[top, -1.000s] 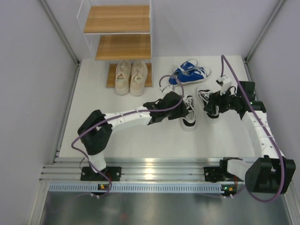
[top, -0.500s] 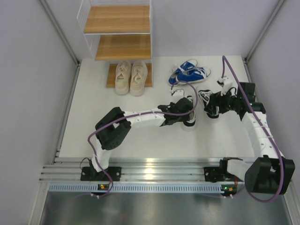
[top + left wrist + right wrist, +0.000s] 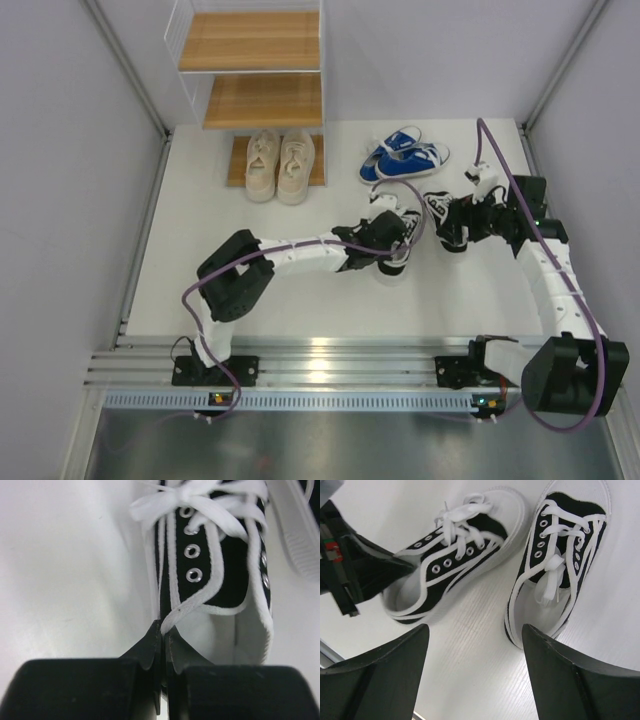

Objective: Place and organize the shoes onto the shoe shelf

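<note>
Three-tier stepped shoe shelf of light brown wooden boards on a thin white wire frame (image 3: 252, 70): recorded at the far left of the white table (image 3: 300, 300), in the top view only. Pair of beige lace-up sneakers (image 3: 279, 165): laid side by side on the lowest board, overhanging its near edge. Left gripper (image 3: 162, 630): fingers (image 3: 147, 647) pressed together, pinching the collar edge of the first black-and-white lace-up sneaker (image 3: 220, 575); this pinch is shown by both wrist views, being covered by the arm from above, where only part of that sneaker (image 3: 392, 268) is seen. In the right wrist view it (image 3: 455, 560) is shown tilted; whether it is clear of the table cannot be told. Pair of blue sneakers with white laces (image 3: 405, 155): lying on the table, off the shelf. Second black-and-white lace-up sneaker (image 3: 560, 555): upright on the table. Right gripper (image 3: 475, 630): fingers (image 3: 375, 680) spread wide above both, nothing held.
</note>
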